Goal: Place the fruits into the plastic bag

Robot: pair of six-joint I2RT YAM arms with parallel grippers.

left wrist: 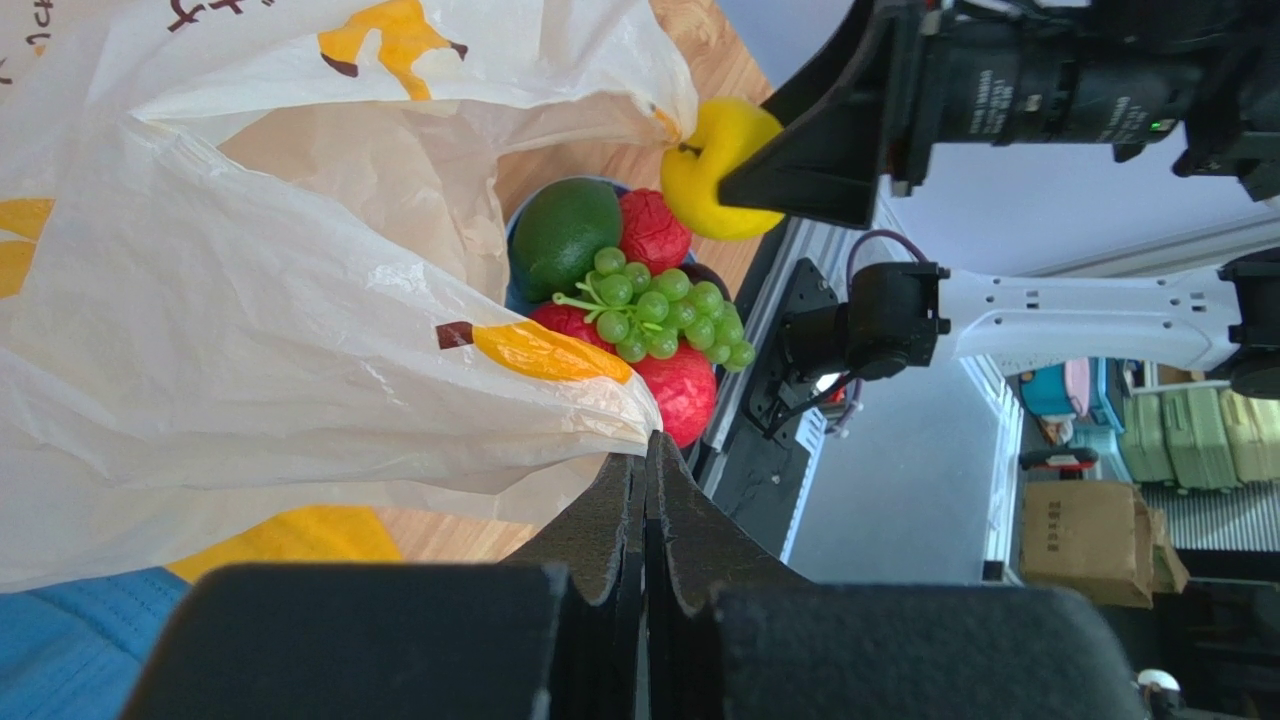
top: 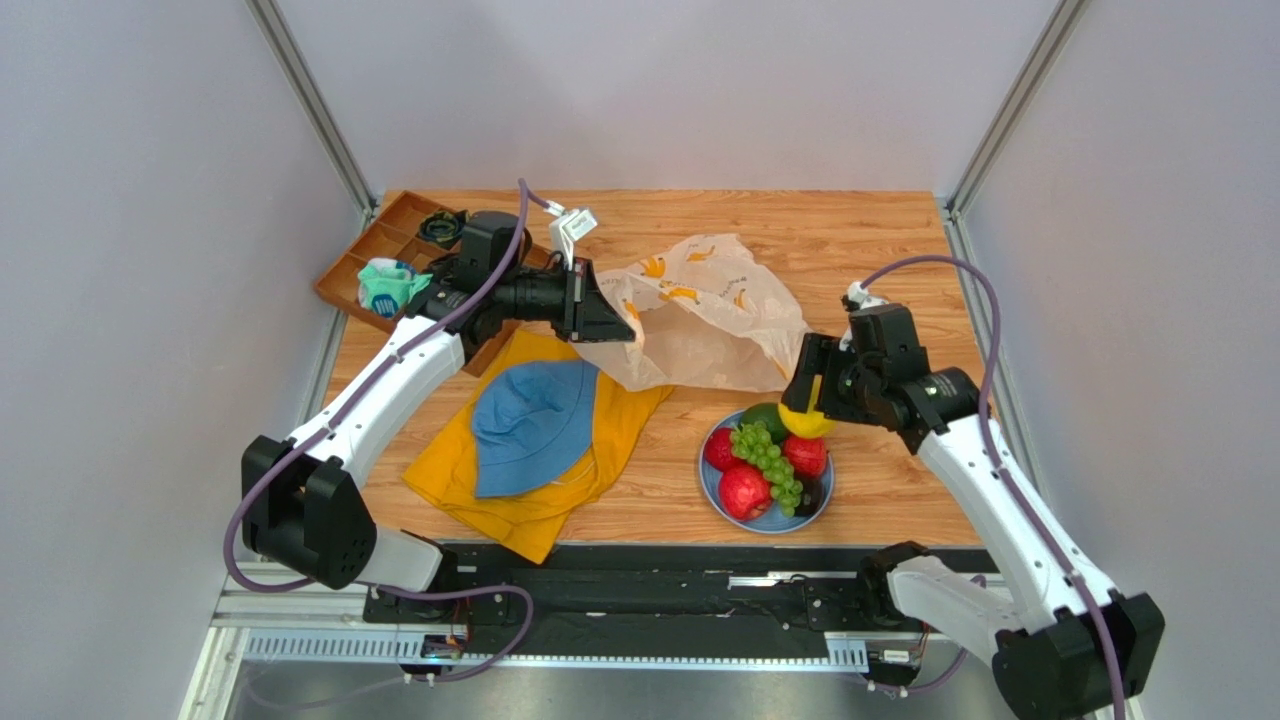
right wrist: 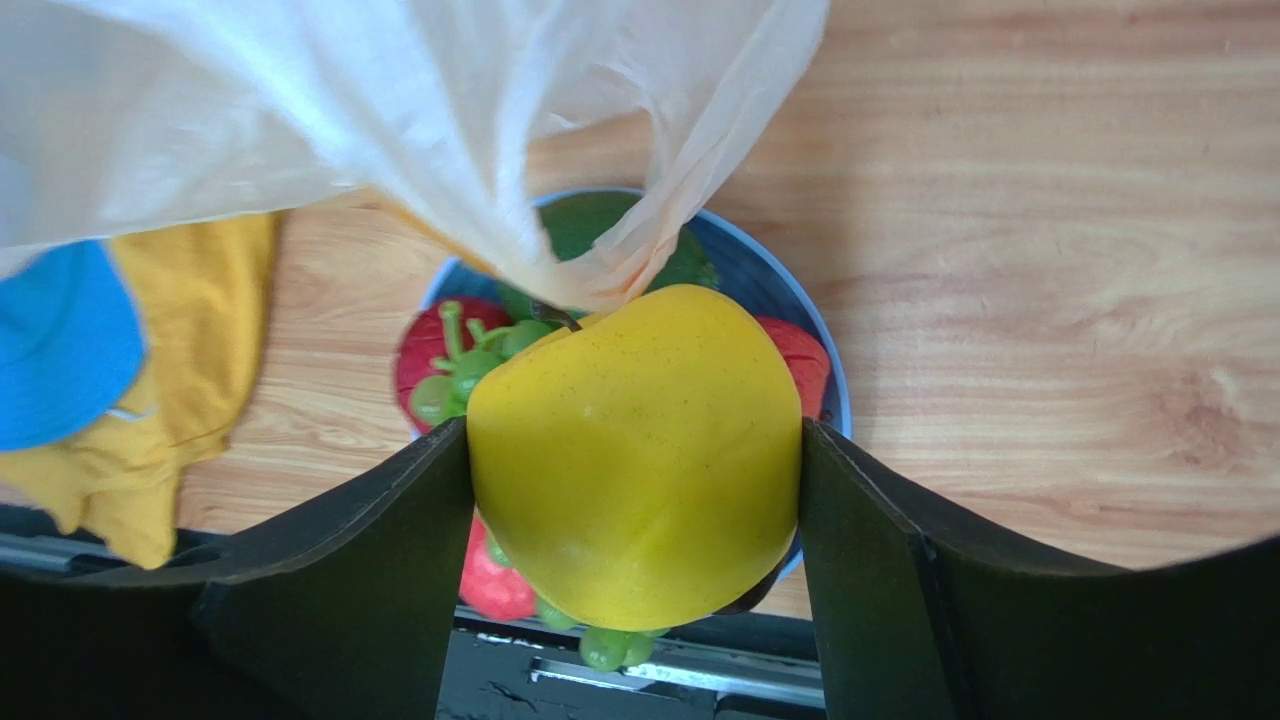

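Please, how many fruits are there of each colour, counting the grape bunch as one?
Yellow: 1, lemon
Green: 2, oval fruit and grape bunch
Red: 3, round fruits
Dark purple: 1, plum-like fruit
Total: 7

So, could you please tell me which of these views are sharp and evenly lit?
Top external: sharp, evenly lit, soft shadows under the plastic bag. Left wrist: bag bright, near jaws dark and soft. Right wrist: lemon crisp, bag washed out, lower corners vignetted.

Left arm and right arm: white links, black joints; looping purple cables; matte black bases.
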